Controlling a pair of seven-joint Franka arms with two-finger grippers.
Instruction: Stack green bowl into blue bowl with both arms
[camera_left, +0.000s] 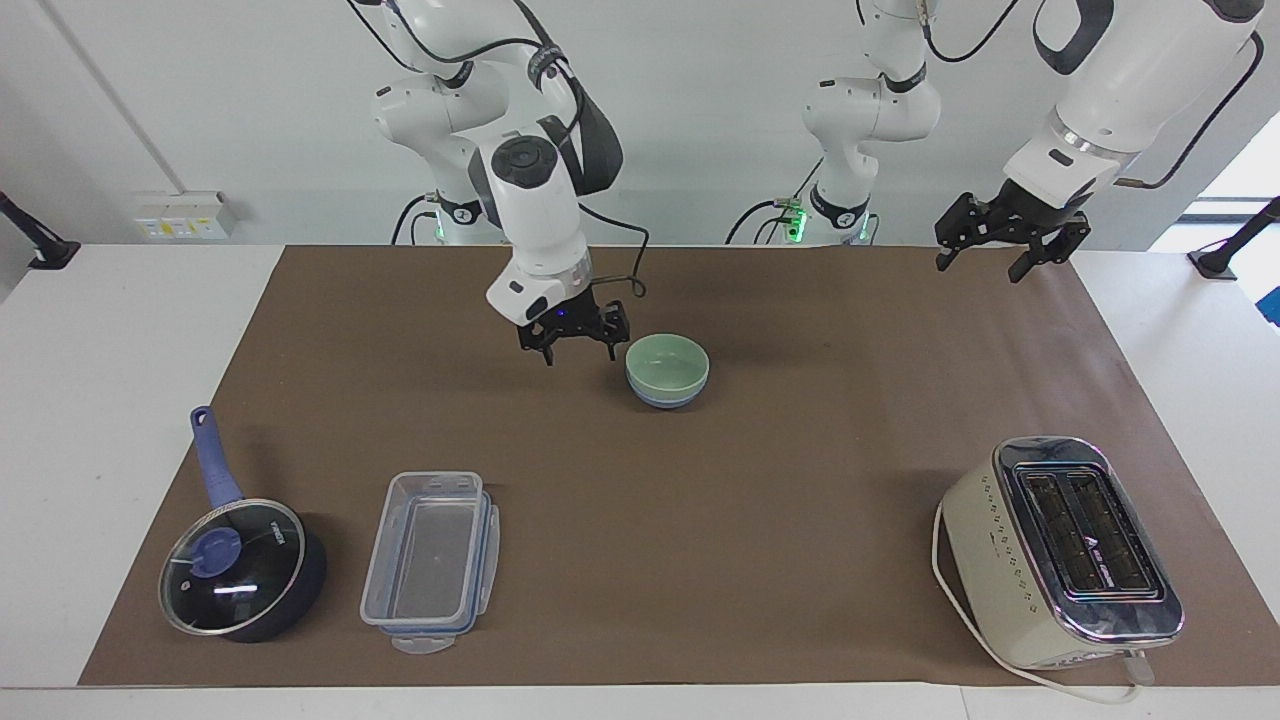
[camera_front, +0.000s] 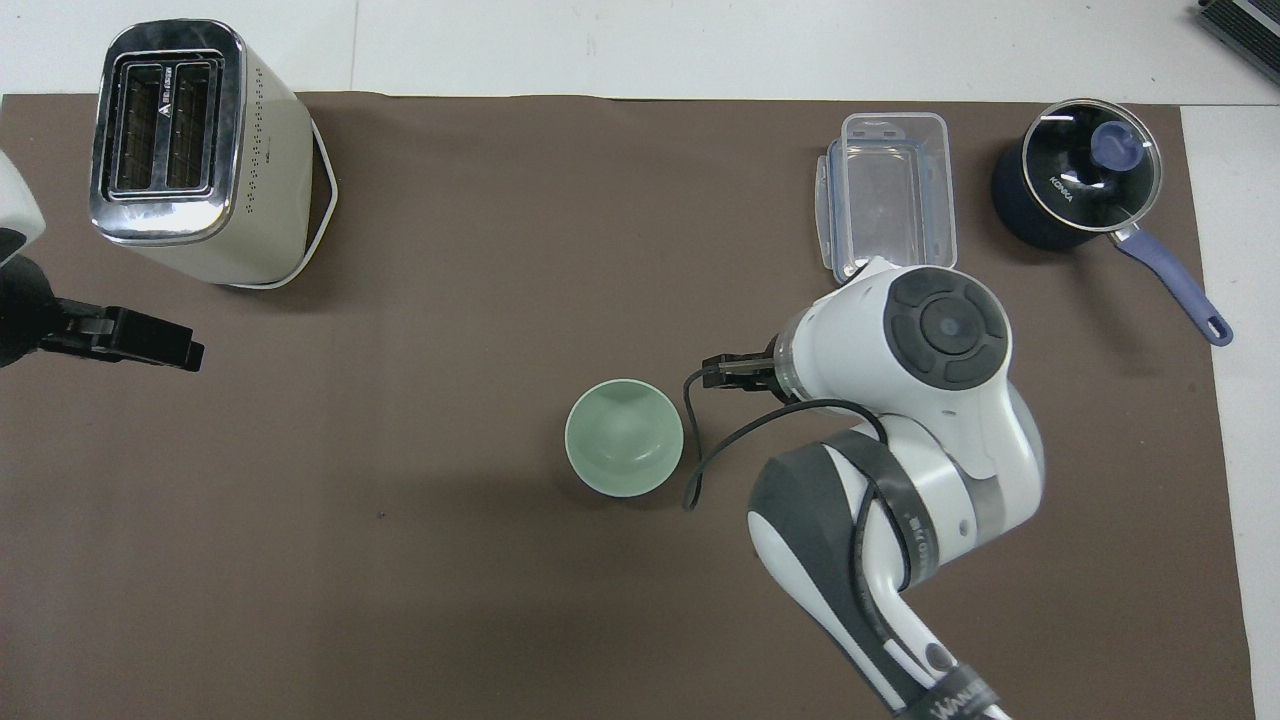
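The green bowl sits nested inside the blue bowl, of which only the lower band shows below it. In the overhead view the green bowl covers the blue one. My right gripper hangs open and empty well above the mat, beside the bowls toward the right arm's end, touching neither. In the overhead view it is mostly hidden under its own wrist. My left gripper waits open and empty, raised over the left arm's end of the mat.
A cream toaster stands at the left arm's end, farther from the robots than the bowls. A clear lidded container and a dark saucepan with glass lid stand at the right arm's end. A brown mat covers the table.
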